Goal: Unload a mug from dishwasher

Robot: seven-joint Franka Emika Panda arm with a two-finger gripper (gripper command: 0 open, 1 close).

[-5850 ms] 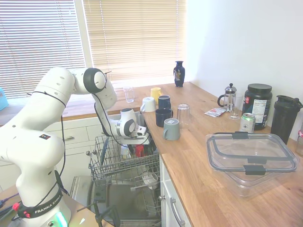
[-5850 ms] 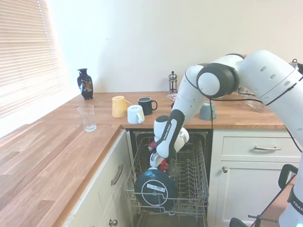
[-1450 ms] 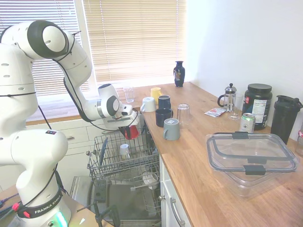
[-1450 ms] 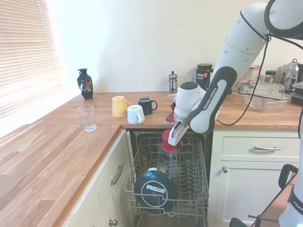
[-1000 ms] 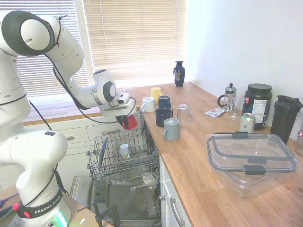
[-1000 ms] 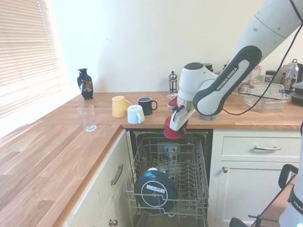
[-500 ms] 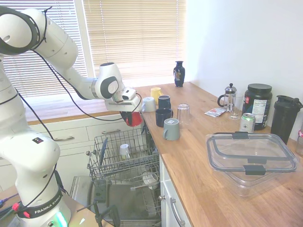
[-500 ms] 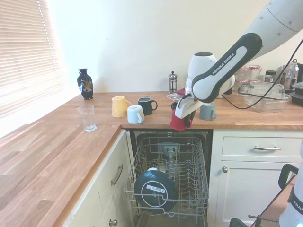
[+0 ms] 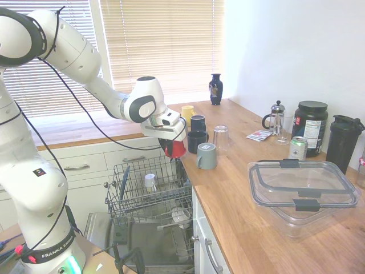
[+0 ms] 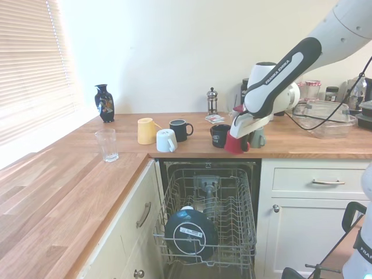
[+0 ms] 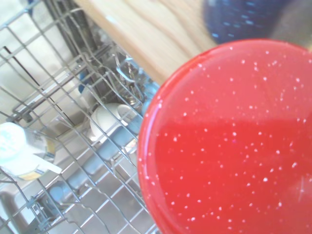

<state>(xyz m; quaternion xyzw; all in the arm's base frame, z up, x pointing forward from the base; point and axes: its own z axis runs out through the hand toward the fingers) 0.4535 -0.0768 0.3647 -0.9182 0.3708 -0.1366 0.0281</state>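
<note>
step: carry-out | gripper fingers clamped on red mug, above countertop edge beside dishwasher rack | next: lower onto bare wood near grey mug, release

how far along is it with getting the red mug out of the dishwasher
Done: the red mug is out of the dishwasher rack. In hand: the gripper holds it at the worktop edge, beside the other mugs. Left: setting it down and letting go.

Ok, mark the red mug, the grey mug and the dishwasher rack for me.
red mug [image 9: 175, 148], first exterior view, on its side wall.
grey mug [image 9: 207, 156], first exterior view, on its body.
dishwasher rack [image 10: 207, 224], second exterior view, on the wire grid.
</note>
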